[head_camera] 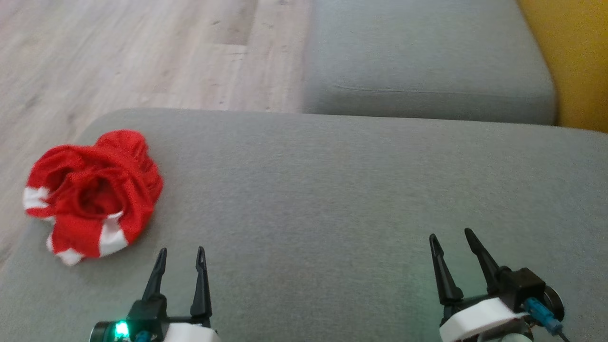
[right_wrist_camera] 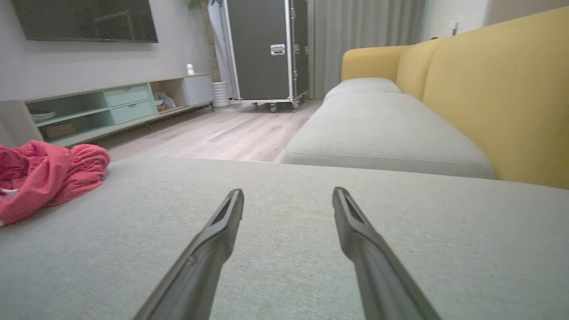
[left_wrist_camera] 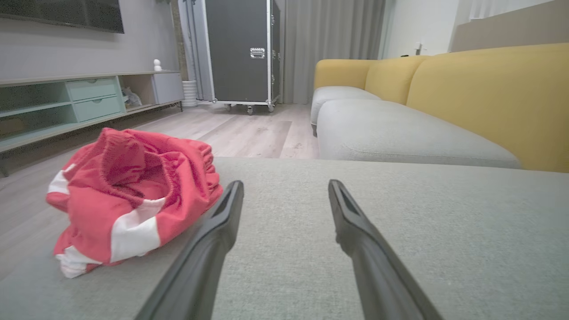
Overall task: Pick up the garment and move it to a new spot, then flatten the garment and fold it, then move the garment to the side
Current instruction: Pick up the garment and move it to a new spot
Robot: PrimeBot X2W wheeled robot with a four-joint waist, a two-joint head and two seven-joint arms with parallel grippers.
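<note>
A: Starting at the left gripper [head_camera: 182, 249]: how wide does it stand?
B: Wide. Both dark fingers point forward over the grey cushion [head_camera: 332, 190], with bare fabric between them. It grips nothing.
A: Do the tips touch the cushion?
B: No, they are held well above it.
A: And the right gripper [head_camera: 450, 233]?
B: It is spread just as wide and is empty too. It is over the right part of the cushion, well apart from the left one, and its fingers lean a little leftward in the head view.
A: Where is the garment [head_camera: 95, 194]?
B: It is crumpled in a heap at the cushion's left edge. It is red with white bands, and a gathered opening faces up. It lies ahead and to the left of the left gripper, near it but apart, and well apart from the right gripper.
A: And further out?
B: A second grey seat [head_camera: 427, 61] lies beyond the cushion. A yellow backrest [head_camera: 579, 61] is on its right, and pale wood floor [head_camera: 118, 57] is off to the left.
</note>
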